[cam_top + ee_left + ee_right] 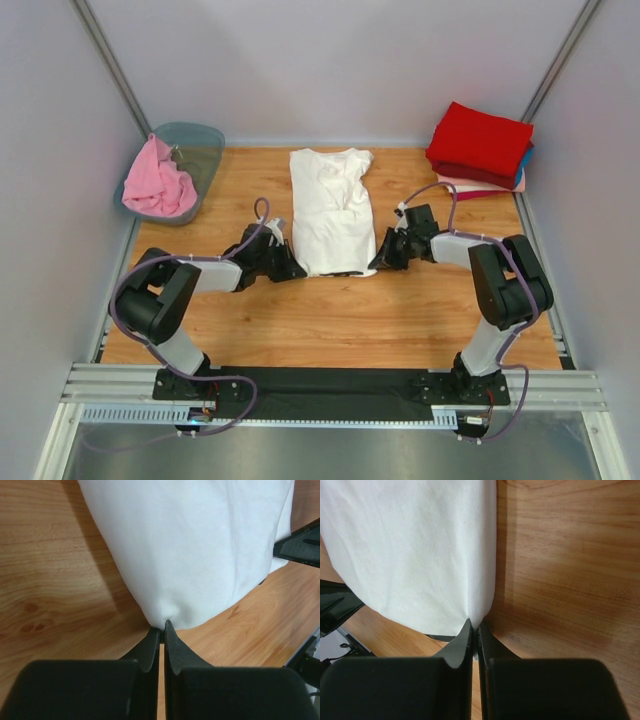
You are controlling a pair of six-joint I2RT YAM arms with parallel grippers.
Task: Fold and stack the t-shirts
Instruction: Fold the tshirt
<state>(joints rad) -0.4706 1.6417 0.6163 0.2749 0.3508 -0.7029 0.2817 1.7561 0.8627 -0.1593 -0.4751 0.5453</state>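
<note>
Now the left pincer [162,628] is clenched on the near left corner of the white shirt [332,205], and the right pincer [473,628] on its near right corner. The shirt lies mid-table, running toward 12 o'clock, with a folded pile [480,150] at 2 o'clock. A fold looks about to start, which calls for lifting both corners evenly toward the collar.

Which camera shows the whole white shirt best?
The top camera: it shows the whole white t-shirt. The left wrist view shows only a near corner pinched in the left fingers; the right wrist view, the other corner in the right fingers.
</note>
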